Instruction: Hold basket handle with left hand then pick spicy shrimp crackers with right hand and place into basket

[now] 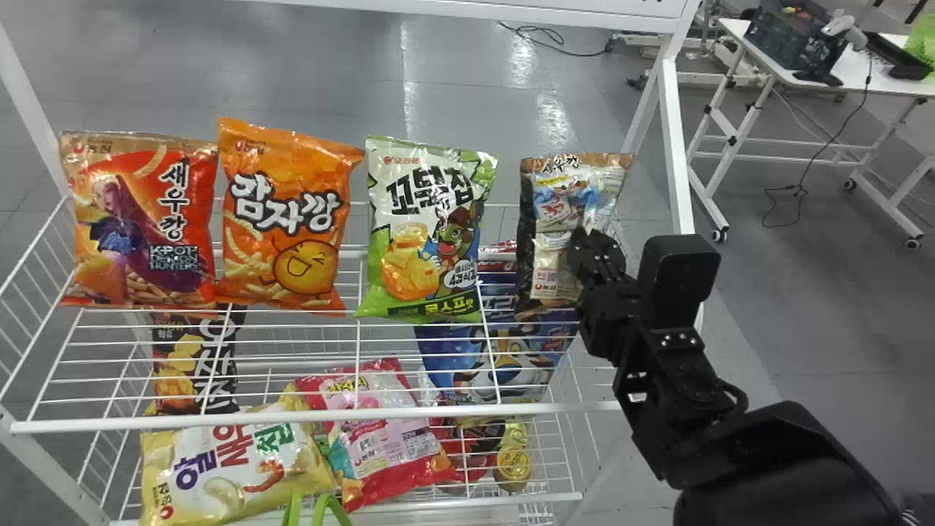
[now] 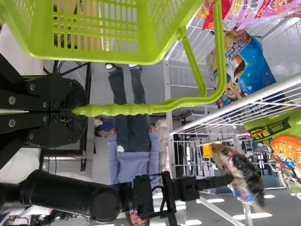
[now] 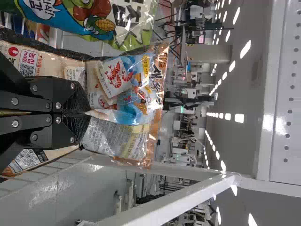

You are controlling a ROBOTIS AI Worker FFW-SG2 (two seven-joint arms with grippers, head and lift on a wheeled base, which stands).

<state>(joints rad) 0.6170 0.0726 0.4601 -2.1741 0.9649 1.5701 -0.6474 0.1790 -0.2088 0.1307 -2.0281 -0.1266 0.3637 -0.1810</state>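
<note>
right claw [image 3: 85, 113], clamped on the bag [image 3: 134, 92], should lift clear of the rack [image 1: 438, 412], then turn; left claw [image 2: 81, 110], clamped on the handle [image 2: 141, 108], should brace.

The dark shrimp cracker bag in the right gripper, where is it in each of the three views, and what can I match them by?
Head view: right of centre, the dark bag at the right gripper, rightmost in the upper row.
Left wrist view: bag at the far end of the right arm.
Right wrist view: bag between that gripper's fingers.
Shared landmark: the green snack bag, near it each time.
</note>
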